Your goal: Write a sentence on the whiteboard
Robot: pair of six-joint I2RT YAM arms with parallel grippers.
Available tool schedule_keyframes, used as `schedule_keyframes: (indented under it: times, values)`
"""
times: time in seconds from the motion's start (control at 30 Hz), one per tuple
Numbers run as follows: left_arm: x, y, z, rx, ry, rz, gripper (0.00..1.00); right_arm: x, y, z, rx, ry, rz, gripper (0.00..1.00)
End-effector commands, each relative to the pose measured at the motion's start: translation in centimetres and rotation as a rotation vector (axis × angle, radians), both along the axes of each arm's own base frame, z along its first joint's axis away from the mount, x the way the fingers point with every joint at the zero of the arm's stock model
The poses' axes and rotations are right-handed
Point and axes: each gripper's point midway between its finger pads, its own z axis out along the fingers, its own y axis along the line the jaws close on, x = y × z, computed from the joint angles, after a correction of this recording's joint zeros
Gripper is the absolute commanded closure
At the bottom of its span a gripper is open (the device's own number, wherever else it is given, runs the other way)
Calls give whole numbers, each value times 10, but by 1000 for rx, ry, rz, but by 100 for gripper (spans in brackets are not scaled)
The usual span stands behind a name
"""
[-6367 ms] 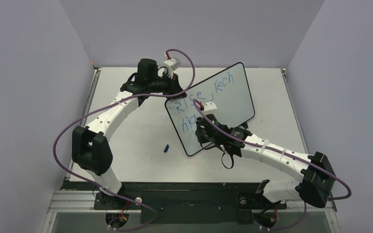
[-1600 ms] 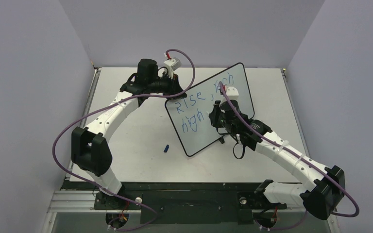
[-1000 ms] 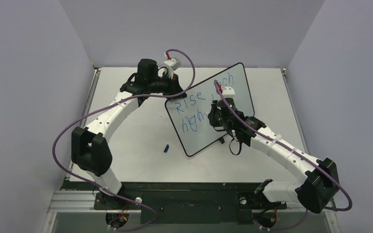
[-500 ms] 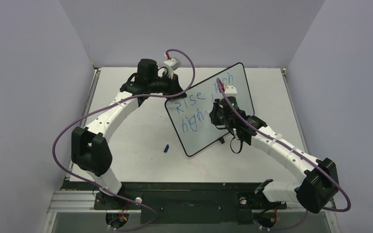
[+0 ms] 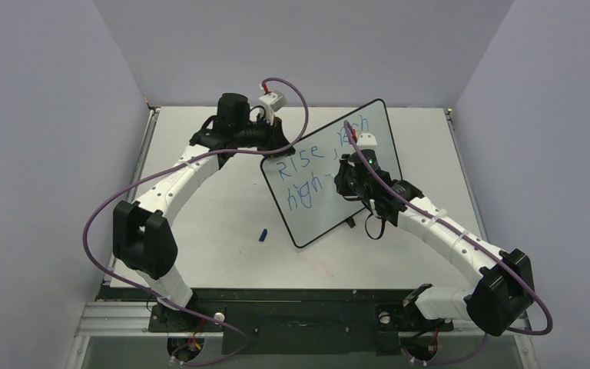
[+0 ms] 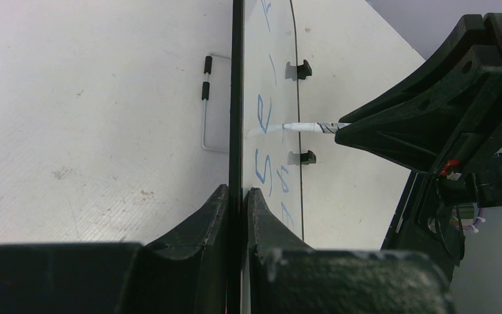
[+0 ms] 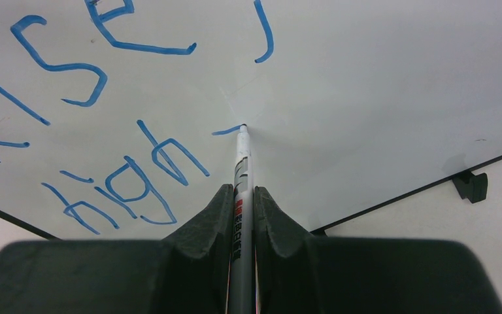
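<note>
Two grips | left pincer (image 6: 236, 193) pinches whiteboard (image 5: 311, 219) edge | right pincer (image 7: 243, 191) pinches marker (image 7: 242, 160), tip on whiteboard | long axis far-right

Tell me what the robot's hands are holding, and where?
The right gripper pinches the marker by its barrel, behind the tip. The left gripper clamps the whiteboard by its black edge.

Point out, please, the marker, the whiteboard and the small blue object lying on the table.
marker (image 7: 242, 156): right wrist view, on its white barrel near the tip.
whiteboard (image 5: 315, 219): top external view, on the bare white face near its lower edge.
small blue object (image 5: 262, 234): top external view, on its middle.
</note>
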Motion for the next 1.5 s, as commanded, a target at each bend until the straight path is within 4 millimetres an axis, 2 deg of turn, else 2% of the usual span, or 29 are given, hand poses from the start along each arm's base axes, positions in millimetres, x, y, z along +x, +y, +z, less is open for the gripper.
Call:
schedule_keyframes:
  times: [0.0,0.4,0.9,1.17,1.37,1.47]
  values:
    - [12,2,44,-29,-207,1,100,16,8,24,34,-56,3,100]
    - [12,2,45,-30,-206,0,100,16,22,33,70,-63,31,100]
    - [12,2,44,-30,-205,1,100,-2,42,17,79,-34,79,100]
    - [12,3,45,-30,-209,2,100,-9,37,3,63,-12,74,100]
    - [11,3,46,-32,-210,2,100,-19,28,-17,42,19,63,100]
    - [11,3,46,-31,-210,1,100,-21,23,-19,41,18,52,100]
